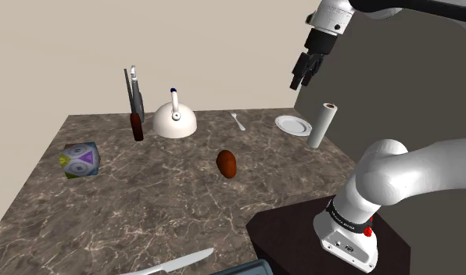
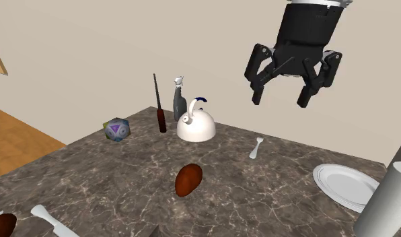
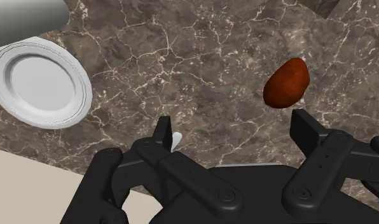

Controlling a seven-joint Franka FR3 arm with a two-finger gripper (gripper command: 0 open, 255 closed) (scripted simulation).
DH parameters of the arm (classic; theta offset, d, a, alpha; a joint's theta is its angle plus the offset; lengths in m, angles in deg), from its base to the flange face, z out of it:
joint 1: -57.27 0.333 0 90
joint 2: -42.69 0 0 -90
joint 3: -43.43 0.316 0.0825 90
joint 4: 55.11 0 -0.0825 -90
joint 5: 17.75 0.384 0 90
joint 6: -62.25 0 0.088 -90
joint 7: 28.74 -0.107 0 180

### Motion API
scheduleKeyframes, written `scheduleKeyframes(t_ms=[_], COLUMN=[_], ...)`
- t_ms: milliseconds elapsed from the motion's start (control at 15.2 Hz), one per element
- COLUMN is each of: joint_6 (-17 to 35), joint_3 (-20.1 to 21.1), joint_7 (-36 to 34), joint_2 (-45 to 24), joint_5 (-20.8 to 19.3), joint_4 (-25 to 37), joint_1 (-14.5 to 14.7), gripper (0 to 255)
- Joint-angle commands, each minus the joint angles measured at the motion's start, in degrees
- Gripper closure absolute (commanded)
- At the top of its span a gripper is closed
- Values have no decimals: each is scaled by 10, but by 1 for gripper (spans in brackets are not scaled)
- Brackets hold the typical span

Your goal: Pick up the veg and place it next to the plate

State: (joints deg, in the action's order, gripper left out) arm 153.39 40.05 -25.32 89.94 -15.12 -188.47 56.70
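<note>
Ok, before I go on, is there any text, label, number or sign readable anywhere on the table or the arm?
No text can be read.
Small white marks on the black band at the arm's base: too small to read.
The patterned block: coloured shapes, no letters.
The veg, plate, kettle and paper roll: no labels.

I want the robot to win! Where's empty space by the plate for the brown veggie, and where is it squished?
Bare countertop lies between the plate and the small white utensil, and between the plate and the veg. It is tight where the paper roll stands close beside the plate.
</note>
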Motion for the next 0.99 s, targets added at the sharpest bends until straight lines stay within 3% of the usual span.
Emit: scheduleKeyframes(t_ms=[0, 462, 924], joint_6=[0, 59, 116], joint_3=[0, 126, 247], joint_7=[0, -168, -342], joint_2=[0, -48, -160], joint_5=[0, 23, 27], joint_4=[0, -42, -34], joint_1=[0, -9, -25], gripper=[0, 0, 0])
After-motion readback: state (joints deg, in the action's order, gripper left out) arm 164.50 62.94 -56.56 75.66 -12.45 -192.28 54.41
